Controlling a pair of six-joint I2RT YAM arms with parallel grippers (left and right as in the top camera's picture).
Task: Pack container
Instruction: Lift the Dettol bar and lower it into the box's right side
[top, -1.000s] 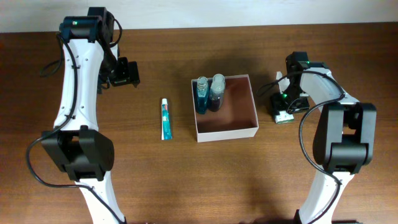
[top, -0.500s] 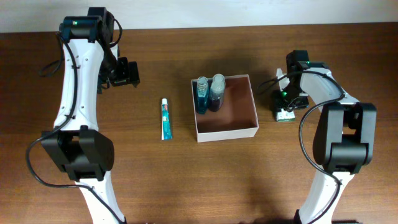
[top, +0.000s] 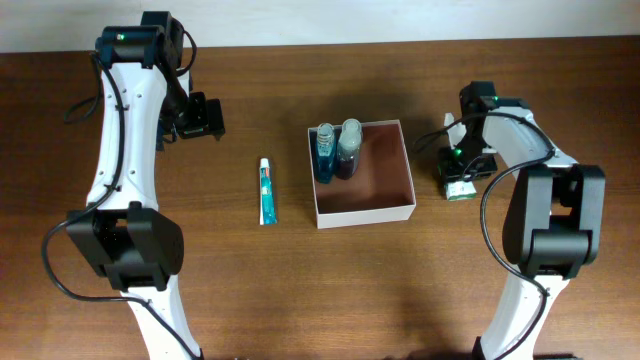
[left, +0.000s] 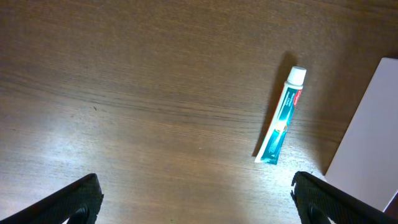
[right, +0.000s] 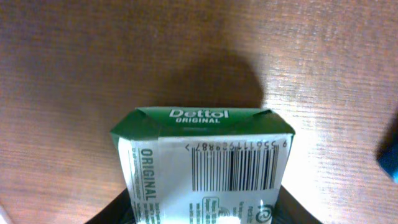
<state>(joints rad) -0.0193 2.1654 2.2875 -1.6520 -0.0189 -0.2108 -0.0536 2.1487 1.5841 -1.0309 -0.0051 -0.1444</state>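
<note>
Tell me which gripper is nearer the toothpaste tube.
Left. Overhead, the left gripper sits up-left of the toothpaste tube; the right gripper is beyond the container, at the Dettol box.

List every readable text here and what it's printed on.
"Dettol": green end flap of the Dettol box.
"ORIGINAL": same flap, below the brand.
"ORIGINAL": sideways on its white face, beside the barcode.
Digits above the barcode: "9 556111", the rest too blurred to trust.
Print on the toothpaste tube: too small.
Labels on the two bottles: not legible.
</note>
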